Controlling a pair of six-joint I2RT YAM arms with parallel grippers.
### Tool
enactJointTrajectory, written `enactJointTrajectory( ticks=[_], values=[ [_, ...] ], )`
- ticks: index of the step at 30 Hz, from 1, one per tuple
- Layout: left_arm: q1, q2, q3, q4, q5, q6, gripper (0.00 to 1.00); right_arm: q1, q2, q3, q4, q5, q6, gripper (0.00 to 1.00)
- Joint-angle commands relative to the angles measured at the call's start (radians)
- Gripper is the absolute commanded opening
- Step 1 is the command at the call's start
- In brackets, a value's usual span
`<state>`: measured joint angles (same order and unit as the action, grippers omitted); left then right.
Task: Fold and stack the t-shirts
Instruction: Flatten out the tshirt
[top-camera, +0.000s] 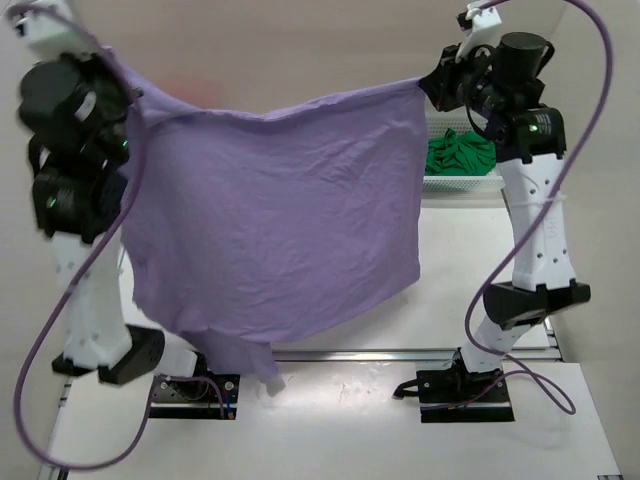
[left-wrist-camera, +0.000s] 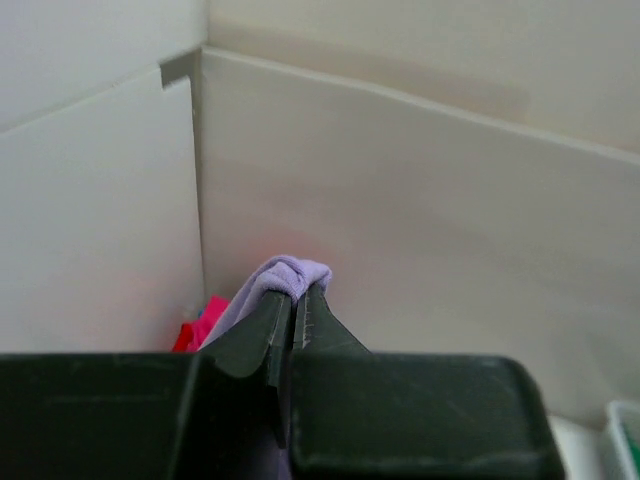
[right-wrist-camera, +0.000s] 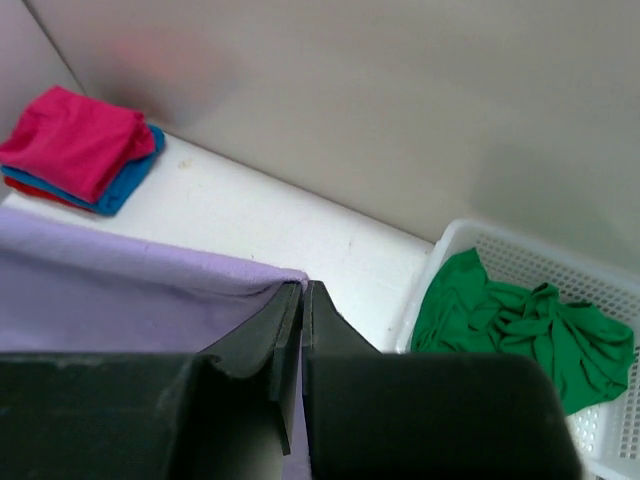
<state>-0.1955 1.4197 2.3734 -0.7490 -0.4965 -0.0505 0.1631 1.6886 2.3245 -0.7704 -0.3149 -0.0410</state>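
— Lilac purple soft cloth t-shirt (top-camera: 280, 210) fills my overhead view, hanging spread in the air above the surface (top-camera: 460, 260). What's the grip like?

— Left fingers (left-wrist-camera: 255, 335) are pinched on one top corner, with a tuft poking past the tips. Right fingers (right-wrist-camera: 265, 330) are clamped on the other corner.

— It looks light and limp to me. I expect it will sag, and slip from a thin pinch. I'd hold it at the corners of that top edge.

— Agreed. Folded pile of magenta, blue and red tees (right-wrist-camera: 75, 140) sits at the far left corner. Crumpled green t-shirt (right-wrist-camera: 500, 320) lies in the white plastic lattice basket (right-wrist-camera: 610, 280) at the far right edge.
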Motion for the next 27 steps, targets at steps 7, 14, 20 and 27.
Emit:
enactJointTrajectory(
  ticks=[7, 14, 20, 27],
  values=[
    [0.178, 0.301, 0.187, 0.022, 0.243, -0.080, 0.00, 0.013, 0.210, 0.205, 0.198, 0.022, -0.036, 0.00],
    [0.344, 0.412, 0.268, 0.091, 0.440, -0.166, 0.00, -0.017, 0.243, 0.234, 0.371, 0.022, -0.023, 0.00],
    [0.392, 0.337, 0.265, 0.142, 0.547, -0.221, 0.00, -0.033, 0.178, 0.156, 0.399, 0.050, -0.057, 0.00],
    [0.259, 0.063, -0.058, -0.059, 0.467, -0.161, 0.00, -0.039, 0.169, 0.038, 0.217, 0.045, -0.085, 0.00]
  ],
)
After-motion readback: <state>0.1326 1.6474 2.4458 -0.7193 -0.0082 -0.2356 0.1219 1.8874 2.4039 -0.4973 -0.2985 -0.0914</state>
